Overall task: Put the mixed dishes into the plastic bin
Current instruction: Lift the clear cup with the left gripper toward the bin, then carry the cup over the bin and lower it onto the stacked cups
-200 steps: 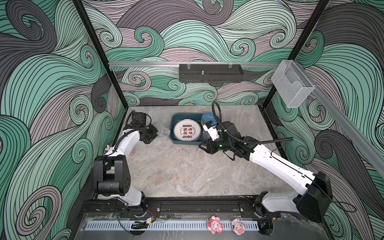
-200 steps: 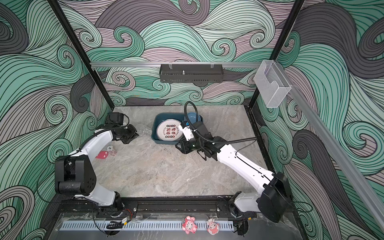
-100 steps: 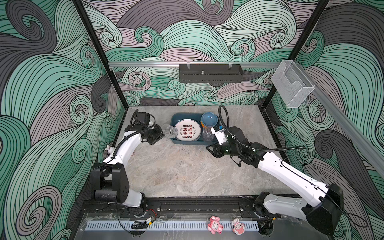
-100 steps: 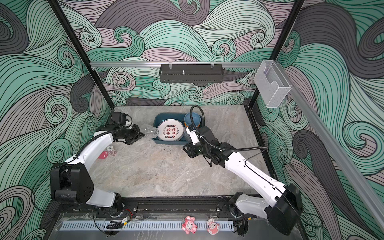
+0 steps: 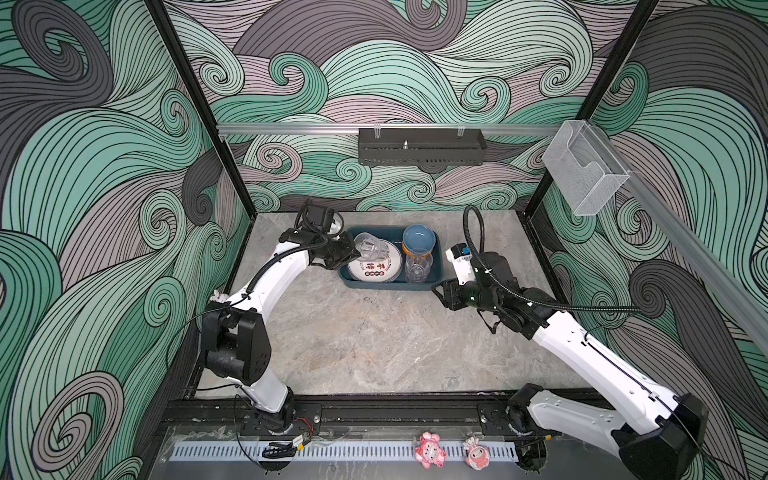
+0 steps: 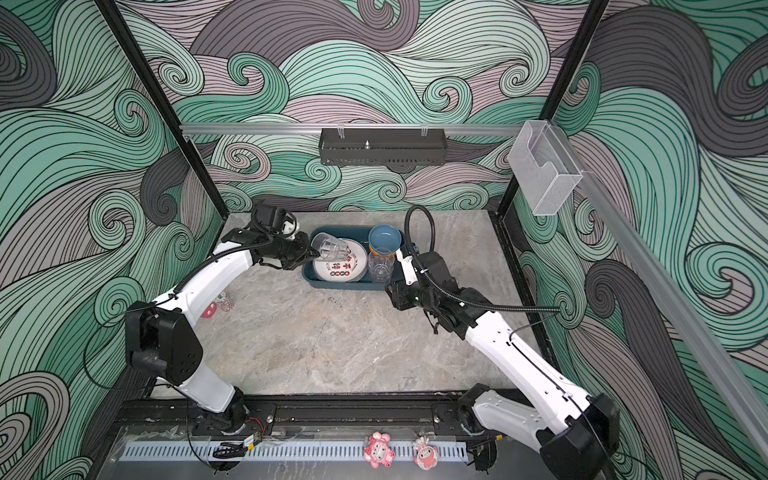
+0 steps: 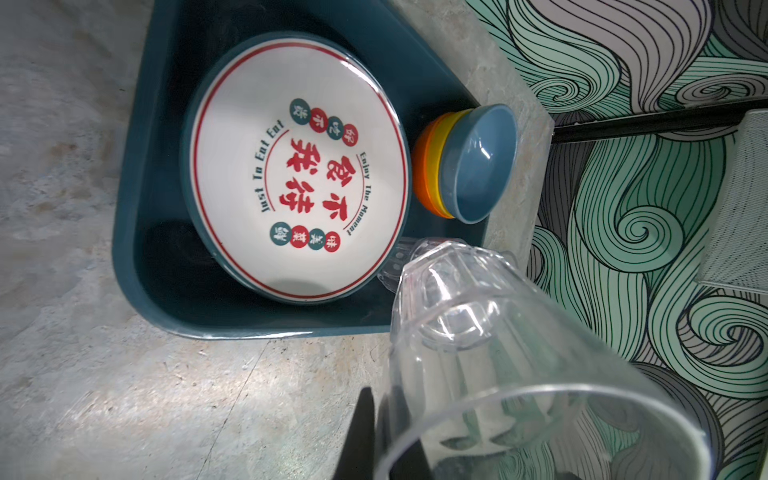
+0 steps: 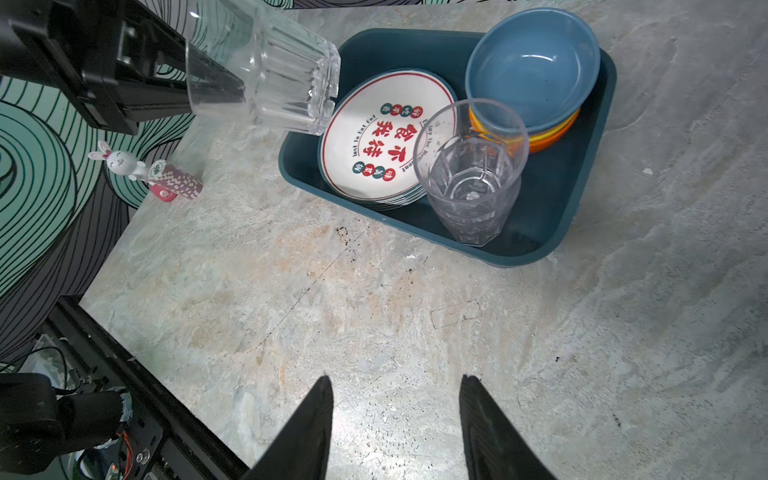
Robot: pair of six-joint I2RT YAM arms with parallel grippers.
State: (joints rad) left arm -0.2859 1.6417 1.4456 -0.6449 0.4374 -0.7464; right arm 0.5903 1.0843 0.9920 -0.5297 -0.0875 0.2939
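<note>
One tumbler [image 5: 371, 249] — now over bin [image 5: 374, 286]

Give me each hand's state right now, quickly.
Left hand: closed on a clear tumbler, tilted over the plastic bin's edge.
Right hand: open, holding nothing, above the table.

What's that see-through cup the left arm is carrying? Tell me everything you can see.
The held tumbler is clear, glass or plastic, smooth near the mouth and ribbed toward its thick base. It is empty and tipped nearly on its side, base toward the bin. The left gripper clamps its wall at the rim. It hangs over the bin's left end and the printed plate, touching nothing else visible.
</note>
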